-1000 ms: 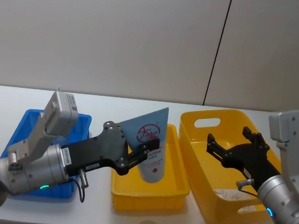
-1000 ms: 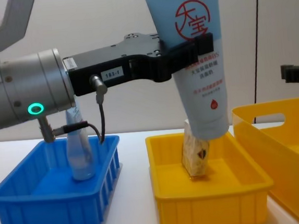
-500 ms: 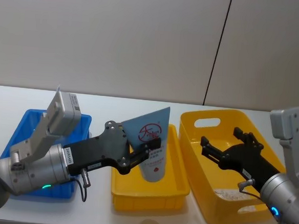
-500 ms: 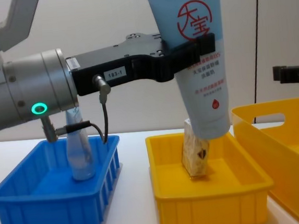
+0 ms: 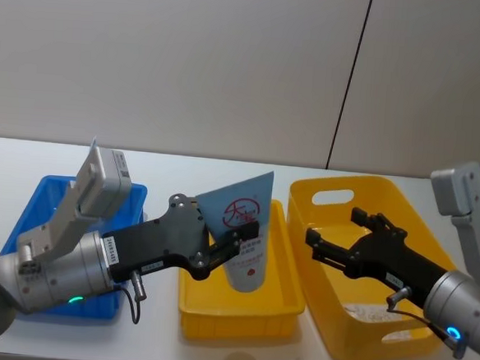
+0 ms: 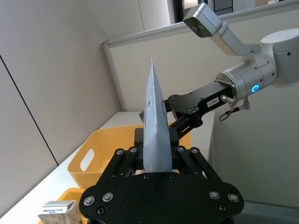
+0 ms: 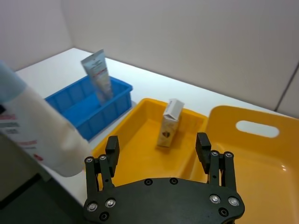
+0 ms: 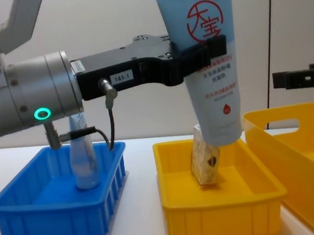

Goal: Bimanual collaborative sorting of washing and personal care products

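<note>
Puts right gripper (image 5: 333,228) further left than 1 s ago, mid-right over yellow bin (image 5: 380,184), fingers apart. Holds left gripper (image 5: 237,244) clamped on blue tube (image 5: 238,209), frame centre, above yellow tray (image 5: 239,316).

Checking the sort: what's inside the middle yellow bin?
One beige carton stands in it. The tube, held by the left gripper over the bin, covers some of the floor.

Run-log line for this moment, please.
left gripper: shut on logo tube over small yellow bin | right gripper: open over large yellow bin | carton: standing in small yellow bin
</note>
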